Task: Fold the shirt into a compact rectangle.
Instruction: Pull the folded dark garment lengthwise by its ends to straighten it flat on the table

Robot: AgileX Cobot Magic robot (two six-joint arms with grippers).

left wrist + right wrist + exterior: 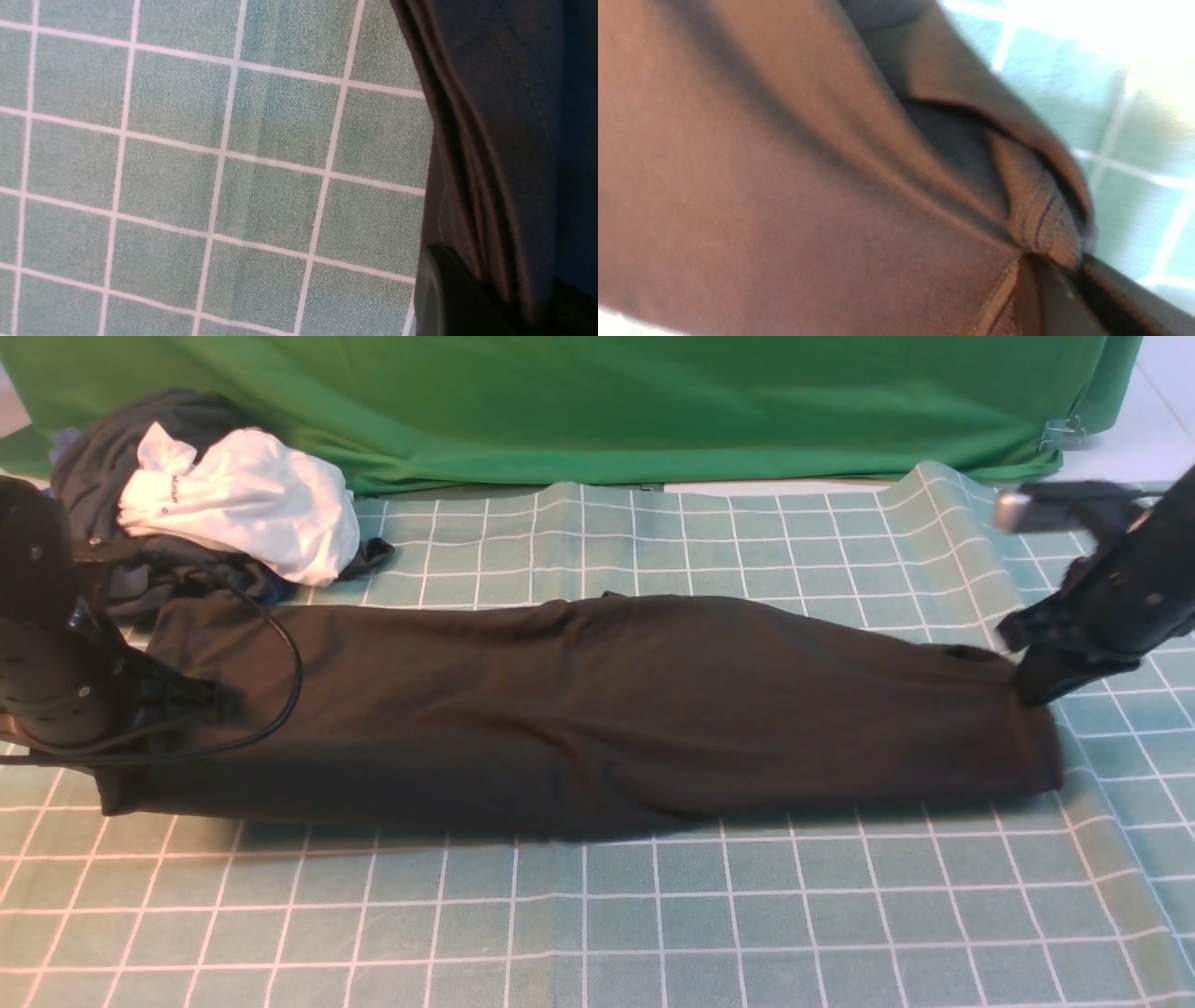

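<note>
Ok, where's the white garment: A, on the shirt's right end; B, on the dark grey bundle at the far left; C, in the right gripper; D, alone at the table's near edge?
B: the white garment lies on top of the dark grey bundle at the far left, behind the left end of the shirt.

Front cam: high, robot's side, looks fwd/down over whole shirt [597, 709] to green backdrop [597, 401] behind it. L wrist cam: v. close at shirt's left end, facing checked cloth [187, 186] beside it. R wrist cam: closer still, shirt's right end. All share shirt.
</note>
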